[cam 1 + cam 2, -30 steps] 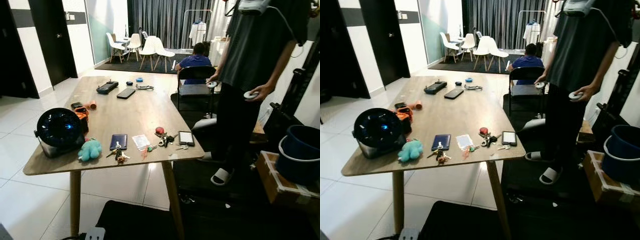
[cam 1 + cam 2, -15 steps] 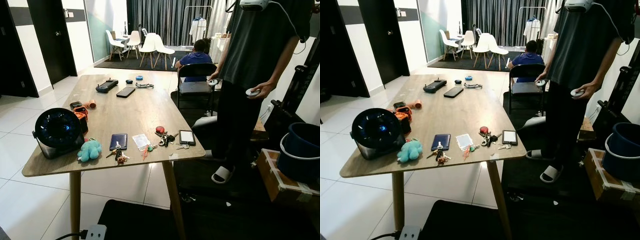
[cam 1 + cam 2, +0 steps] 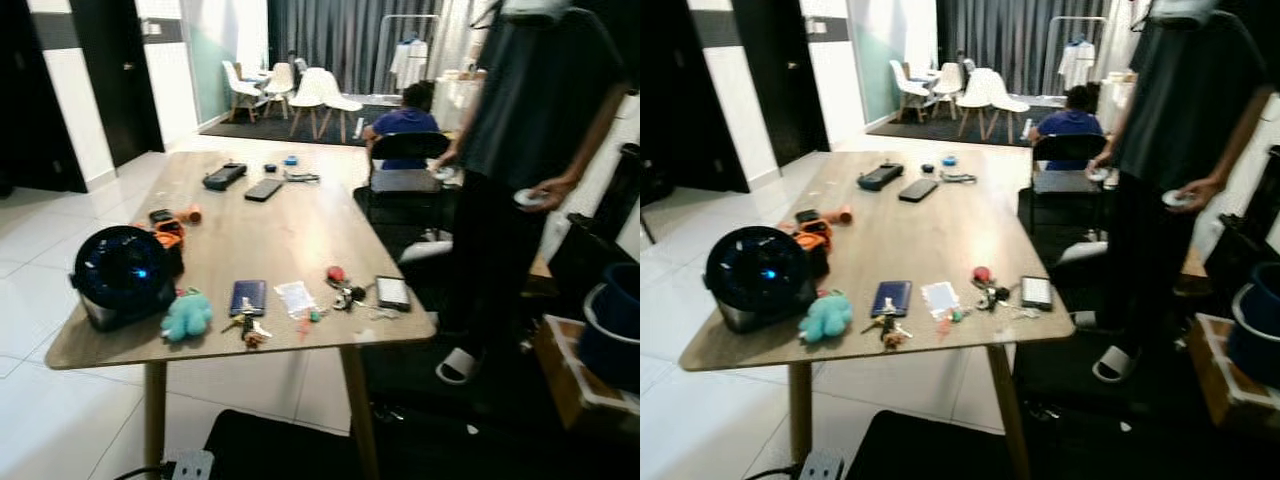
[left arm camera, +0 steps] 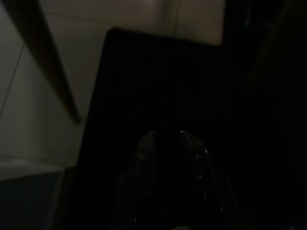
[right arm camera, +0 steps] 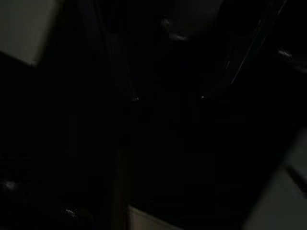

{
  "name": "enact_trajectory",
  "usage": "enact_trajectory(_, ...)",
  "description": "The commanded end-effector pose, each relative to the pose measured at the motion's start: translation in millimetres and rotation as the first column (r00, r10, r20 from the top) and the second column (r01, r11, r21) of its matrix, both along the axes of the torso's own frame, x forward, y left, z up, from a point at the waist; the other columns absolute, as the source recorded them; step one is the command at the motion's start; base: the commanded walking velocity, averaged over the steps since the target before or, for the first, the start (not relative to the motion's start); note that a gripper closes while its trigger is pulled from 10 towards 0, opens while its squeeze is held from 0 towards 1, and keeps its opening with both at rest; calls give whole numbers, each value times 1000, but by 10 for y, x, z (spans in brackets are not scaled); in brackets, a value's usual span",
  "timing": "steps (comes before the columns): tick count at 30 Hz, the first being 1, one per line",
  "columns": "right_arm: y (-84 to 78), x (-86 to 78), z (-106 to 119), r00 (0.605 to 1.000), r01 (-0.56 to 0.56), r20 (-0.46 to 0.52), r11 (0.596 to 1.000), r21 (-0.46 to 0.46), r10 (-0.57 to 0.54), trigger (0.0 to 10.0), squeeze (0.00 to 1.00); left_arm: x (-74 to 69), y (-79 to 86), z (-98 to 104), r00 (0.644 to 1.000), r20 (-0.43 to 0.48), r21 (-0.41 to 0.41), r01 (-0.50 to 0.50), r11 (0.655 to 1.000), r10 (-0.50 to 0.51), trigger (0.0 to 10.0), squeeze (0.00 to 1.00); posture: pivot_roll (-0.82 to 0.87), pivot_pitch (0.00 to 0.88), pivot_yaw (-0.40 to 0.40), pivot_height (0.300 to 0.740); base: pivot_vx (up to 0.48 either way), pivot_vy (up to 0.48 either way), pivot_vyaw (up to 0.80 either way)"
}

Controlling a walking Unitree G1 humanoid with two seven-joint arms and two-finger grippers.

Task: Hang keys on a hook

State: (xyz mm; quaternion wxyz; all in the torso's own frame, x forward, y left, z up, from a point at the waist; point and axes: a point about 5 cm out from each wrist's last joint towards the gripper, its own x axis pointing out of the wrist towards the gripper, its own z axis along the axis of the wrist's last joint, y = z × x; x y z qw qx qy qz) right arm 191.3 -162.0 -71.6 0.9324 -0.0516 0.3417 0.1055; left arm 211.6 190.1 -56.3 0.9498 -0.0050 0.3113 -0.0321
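Wooden table at centre, with a standing person at 3 o'clock. On the table, a black fan lies at 9 o'clock and a teal plush toy just beside it. The keys lie near the front edge at 6 o'clock; a second bunch lies by a phone. Left gripper hangs over a dark mat, fingers slightly apart. Right gripper: cannot tell its state.

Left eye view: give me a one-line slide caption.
Wooden table with two key bunches near its front edge; a person stands at its right.
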Motion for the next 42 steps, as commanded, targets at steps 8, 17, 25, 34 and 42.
enact_trajectory(8, -102, -119, -59, 999, 7, -44, 1000, -25, -8, 10000, 0, 45, -47, 23, 1000, 14, 2, 17, 1000, -17, 10000, 0, 35, 9, 5, 740, 282, 0, 0)
enact_trajectory(17, -100, -116, -59, 999, 4, -46, 1000, -26, -5, 10000, 0, 14, -19, 7, 1000, 6, 9, 4, 1000, -4, 10000, 0, 35, 10, 4, 740, 0, 0, 0)
enact_trajectory(25, -106, -117, -61, 999, 3, -49, 1000, -29, -4, 10000, 0, -12, -4, -5, 1000, 3, 15, 3, 1000, -3, 10000, 0, 33, 9, 4, 740, 0, 0, 0)
enact_trajectory(34, -209, -182, -76, 997, 53, -48, 997, -51, -55, 10000, 0, -45, 35, 21, 996, 41, 38, 79, 996, -80, 10000, 0, 32, 18, 6, 740, 0, 0, 0)
enact_trajectory(42, -705, -356, -36, 943, 332, 30, 931, -153, -331, 10000, 0, -147, 144, 124, 970, 170, 39, 169, 985, -174, 10000, 0, 22, 28, 17, 740, 0, 0, 0)
